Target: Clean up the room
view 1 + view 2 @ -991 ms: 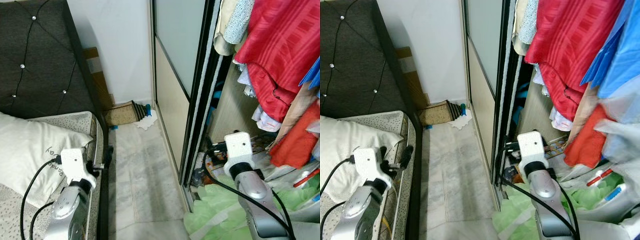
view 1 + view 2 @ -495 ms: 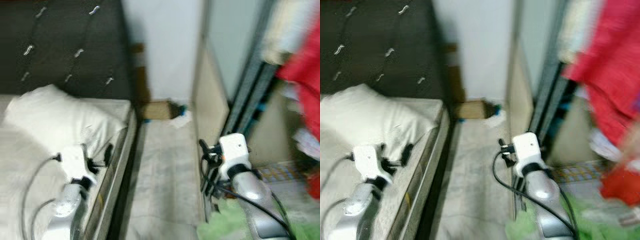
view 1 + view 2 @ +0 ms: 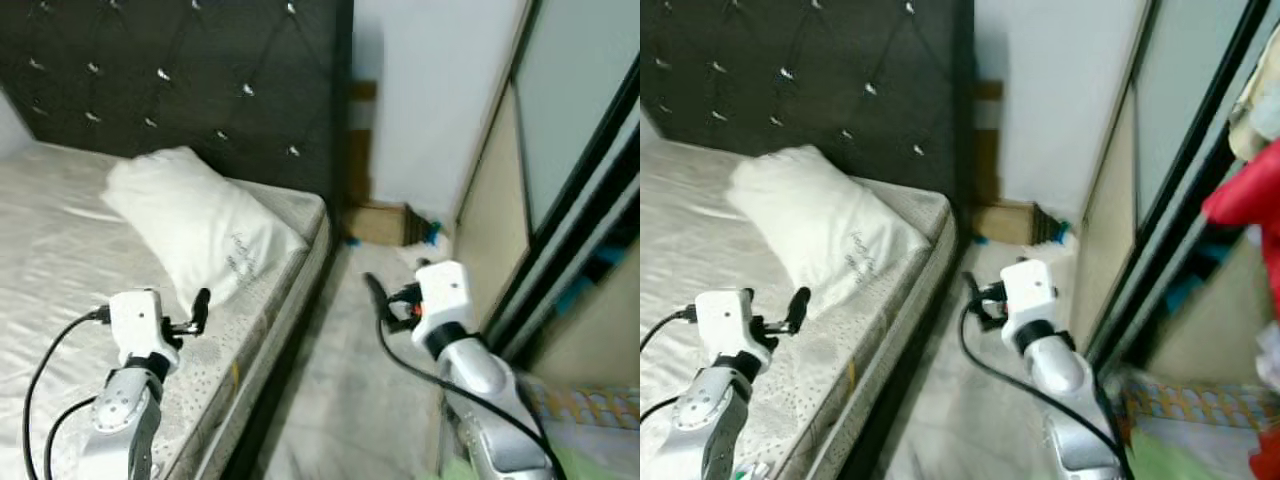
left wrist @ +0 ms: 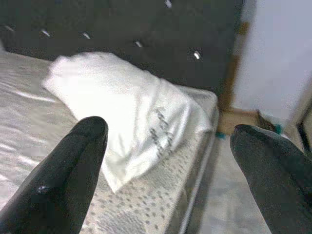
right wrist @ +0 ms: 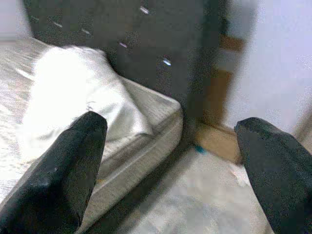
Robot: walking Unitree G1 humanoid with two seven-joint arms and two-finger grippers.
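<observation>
2 grippers are hanging empty with fingers spread wide: the left gripper [image 4: 165, 161] is hovering over the mattress edge, and the right gripper [image 5: 170, 161] is hovering over the floor strip between the bed [image 3: 60, 230] and the wardrobe door [image 3: 580, 130]. The pillow [image 3: 200, 225] is lying askew near the bed's corner, just below the headboard [image 3: 180, 70].

Judgement: the step in hand is an approach toward the bed. To do it well, the robot should be squaring up to the mattress before reaching, and keeping the right arm away from the wardrobe door.

By the wall, a cardboard box [image 3: 380, 222] and a white cloth [image 3: 440, 240] are sitting on the floor [image 3: 350, 400]; both are blurred and small, so what they are exactly is uncertain. Printing on the pillow is unreadable. Wardrobe contents are cut off at the frame edge.
</observation>
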